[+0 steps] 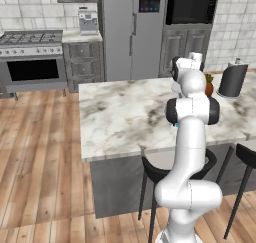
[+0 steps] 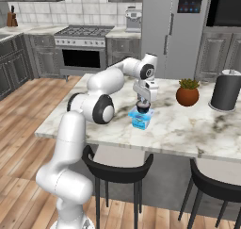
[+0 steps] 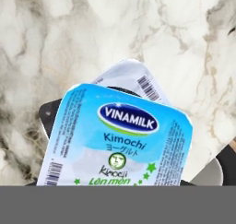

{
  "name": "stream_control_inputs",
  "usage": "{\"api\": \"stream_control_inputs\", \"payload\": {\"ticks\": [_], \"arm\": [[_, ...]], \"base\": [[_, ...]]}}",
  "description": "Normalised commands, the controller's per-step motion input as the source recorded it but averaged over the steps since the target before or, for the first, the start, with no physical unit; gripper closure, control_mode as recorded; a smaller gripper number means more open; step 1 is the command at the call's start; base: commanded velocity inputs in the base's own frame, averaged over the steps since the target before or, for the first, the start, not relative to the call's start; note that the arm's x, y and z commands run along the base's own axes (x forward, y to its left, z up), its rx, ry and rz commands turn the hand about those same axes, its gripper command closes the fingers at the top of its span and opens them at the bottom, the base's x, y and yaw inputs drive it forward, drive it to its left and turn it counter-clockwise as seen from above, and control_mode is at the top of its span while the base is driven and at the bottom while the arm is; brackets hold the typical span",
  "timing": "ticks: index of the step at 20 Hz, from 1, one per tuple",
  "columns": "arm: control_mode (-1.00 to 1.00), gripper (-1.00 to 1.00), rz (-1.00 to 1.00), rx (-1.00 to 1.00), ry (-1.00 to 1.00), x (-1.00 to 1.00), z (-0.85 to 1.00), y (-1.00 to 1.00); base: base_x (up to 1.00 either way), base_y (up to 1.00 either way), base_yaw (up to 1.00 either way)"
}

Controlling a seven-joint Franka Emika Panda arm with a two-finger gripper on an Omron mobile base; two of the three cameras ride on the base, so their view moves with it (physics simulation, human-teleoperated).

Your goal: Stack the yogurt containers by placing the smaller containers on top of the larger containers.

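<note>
The left base view looks from behind the arm (image 1: 192,137), forward and down over the counter (image 1: 125,117). The right base view faces the same counter (image 2: 179,129) from the other side. The hand view hangs very close above a yogurt lid (image 3: 124,135), looking down at the marble.

Lighting is even and bright, diffuse, with no clear source. The marble counter (image 2: 188,124) carries only faint shadows. Rendering is coarse: edges look jagged in both base views. The hand view is soft, its label text blurred toward 6 o'clock.
</note>
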Motion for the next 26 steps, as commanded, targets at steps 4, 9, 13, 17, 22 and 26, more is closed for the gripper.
{"api": "stream_control_inputs", "payload": {"ticks": [4,9,13,17,22,26], "arm": [[-1.0,1.0,0.0,0.0,0.0,-0.04,0.0,0.03],[-1.0,1.0,0.0,0.0,0.0,0.0,-0.08,0.11],[-1.0,1.0,0.0,0.0,0.0,0.0,-0.11,0.07],[-1.0,1.0,0.0,0.0,0.0,0.0,-0.13,0.0],[-1.0,1.0,0.0,0.0,0.0,0.0,-0.11,0.0],[-1.0,1.0,0.0,0.0,0.0,0.0,-0.1,0.0]], "base": [[0.0,0.0,0.0],[0.0,0.0,0.0],[0.0,0.0,0.0],[0.0,0.0,0.0],[0.0,0.0,0.0],[0.0,0.0,0.0]]}}
